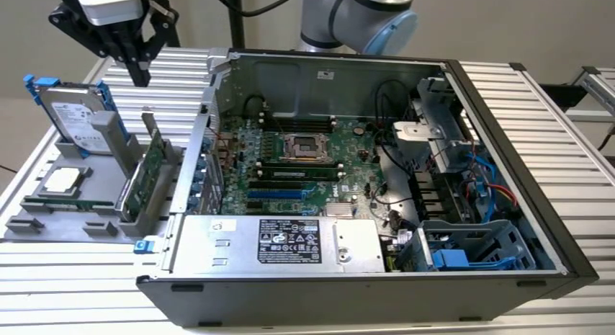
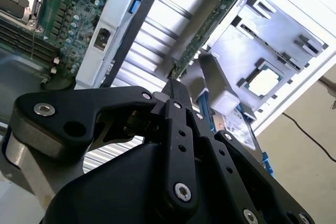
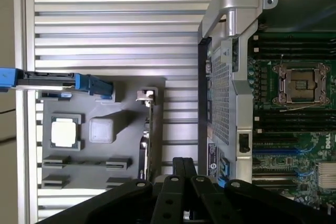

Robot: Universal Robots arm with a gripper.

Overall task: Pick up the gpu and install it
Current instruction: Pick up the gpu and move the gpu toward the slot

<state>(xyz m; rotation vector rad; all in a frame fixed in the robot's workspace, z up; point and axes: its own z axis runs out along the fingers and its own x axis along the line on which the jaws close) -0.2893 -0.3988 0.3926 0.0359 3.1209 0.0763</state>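
Table (image 1: pixel 77 299): ribbed aluminium slats that carry everything in the scene, with a plain wall behind.
Computer case (image 1: pixel 336 292): black tower lying on its side with the panel off, taking up the middle and the exterior view's right.
Motherboard (image 1: pixel 298 169): green, flat on the case floor, with an empty processor socket and long slots running across it.
Power supply (image 1: pixel 279 241): silver box with a label, along the case's near wall.
Robot arm (image 1: pixel 361 14): grey and blue joint behind the case's far wall.
Holder (image 1: pixel 57 227): grey tray on the table just beside the case, at the exterior view's left.
Hard drive (image 1: pixel 77 119): silver with blue rails, standing upright at the holder's far end.
Gpu (image 1: pixel 144 173): green card standing on edge in a holder slot on the side nearest the case, its silver bracket at the far end. It is seen edge-on in the first wrist view (image 3: pixel 148 135).
Gripper (image 1: pixel 141 79): black, hanging above the holder's far end and clear of the gpu. Its fingertips are pressed together with nothing between them, as the first wrist view (image 3: pixel 186 162) also shows.
Processor chip (image 1: pixel 63 180): lying flat in a holder recess, beyond the gpu from the case.
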